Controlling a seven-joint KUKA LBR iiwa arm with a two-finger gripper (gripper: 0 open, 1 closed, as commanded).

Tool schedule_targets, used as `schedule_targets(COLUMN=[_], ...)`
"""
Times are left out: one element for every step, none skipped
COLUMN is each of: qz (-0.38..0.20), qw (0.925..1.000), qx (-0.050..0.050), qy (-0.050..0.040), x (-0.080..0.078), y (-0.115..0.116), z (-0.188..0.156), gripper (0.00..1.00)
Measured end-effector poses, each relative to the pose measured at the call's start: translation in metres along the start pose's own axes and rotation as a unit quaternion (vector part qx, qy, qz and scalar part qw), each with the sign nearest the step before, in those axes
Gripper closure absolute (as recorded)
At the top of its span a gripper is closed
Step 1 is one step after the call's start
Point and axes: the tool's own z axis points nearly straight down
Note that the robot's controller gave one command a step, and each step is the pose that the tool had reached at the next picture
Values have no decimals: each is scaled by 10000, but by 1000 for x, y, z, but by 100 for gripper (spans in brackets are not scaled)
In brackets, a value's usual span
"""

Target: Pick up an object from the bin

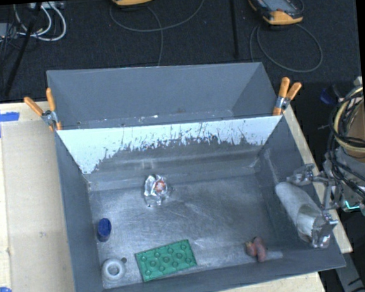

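Note:
My gripper (321, 233) hangs at the bin's right wall, near the front right corner. A whitish, rounded, elongated thing (291, 202) lies along that wall right against the gripper's metal parts; I cannot tell whether it is gripped. A small pinkish lump (257, 249) rests on the floor to the gripper's left, by the front wall.
A green studded plate (166, 259) lies flat at the front, with a white tape roll (113, 269) in the front left corner. A blue cap (103, 228) sits by the left wall. A crumpled shiny wrapper (155, 189) lies toward the back. The arm and its cables are at the right.

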Motion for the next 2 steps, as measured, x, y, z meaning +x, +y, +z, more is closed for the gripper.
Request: schedule_targets(qz=[-24, -1038], qw=[10000, 9945], qx=[14, -44], qy=[-22, -126], x=[-1, -17], y=[0, 18], z=[-3, 84], gripper=[100, 100])
